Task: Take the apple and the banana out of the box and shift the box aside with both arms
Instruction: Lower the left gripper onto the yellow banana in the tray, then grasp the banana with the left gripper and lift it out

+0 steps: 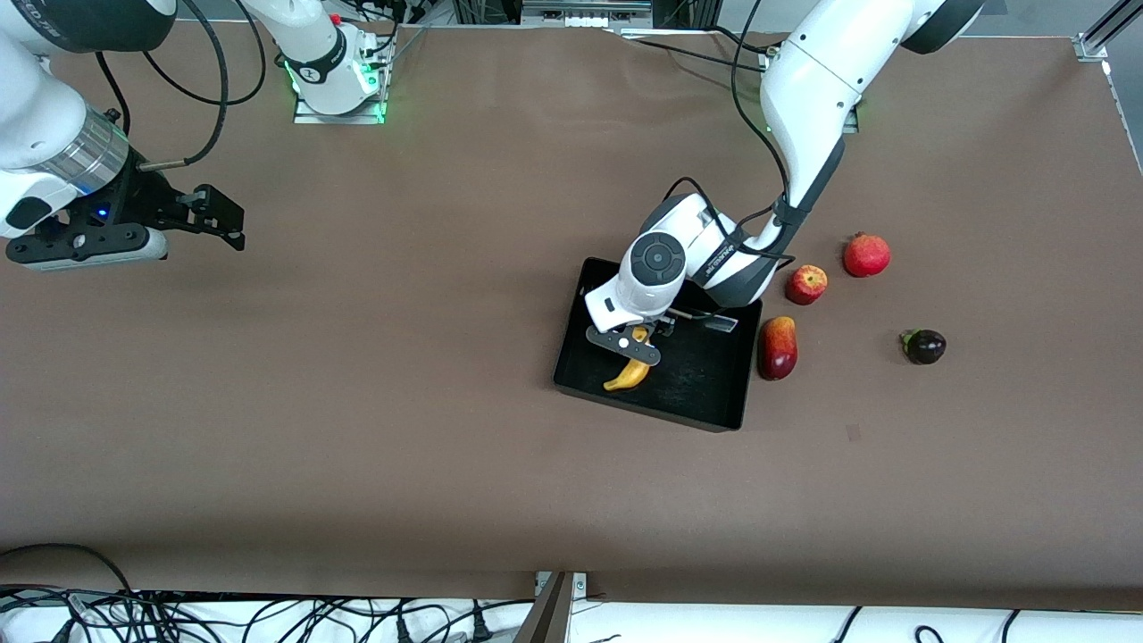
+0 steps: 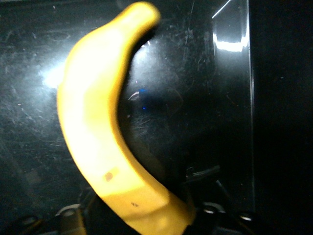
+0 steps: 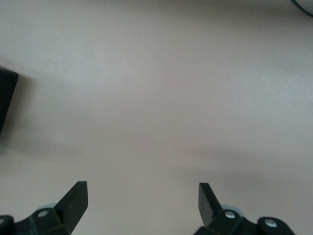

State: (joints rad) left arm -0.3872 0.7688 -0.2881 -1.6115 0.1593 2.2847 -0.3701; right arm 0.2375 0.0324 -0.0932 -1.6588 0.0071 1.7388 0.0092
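The wide brown counter [image 1: 429,429] is carrying everything. The two white jointed arms are reaching in from their bases: the left arm [image 1: 808,116] is bending down over the box, while the right arm [image 1: 40,134] is waiting above bare counter at its own end.

The shallow rectangular black open-top tray with glossy walls [image 1: 705,379] is lying directly beneath the left tool [image 1: 636,344], well apart from the right tool [image 1: 219,217]. The left tool is sitting low inside the tray at the end toward the right arm, and in the left wrist view the curved yellow banana [image 2: 98,142] is running up from between its fingers across the scratched tray floor [image 2: 195,98]; I cannot tell whether the fingers are clenched on it or released. In the front view the banana [image 1: 628,375] is showing just under that tool, inside the tray.

The right tool [image 3: 142,203] is standing released, its black fingertips [image 3: 76,193] wide apart over plain counter.

Toward the left arm's end from the left tool, an oblong red-yellow mango [image 1: 777,347] is lying just beside the tray's wall. The round all-red pomegranate [image 1: 866,254] is resting farther out, with the small round red apple with yellow patches [image 1: 806,284] between it and the tray. A small dark purple round fruit [image 1: 924,346] is lying farthest from the tool
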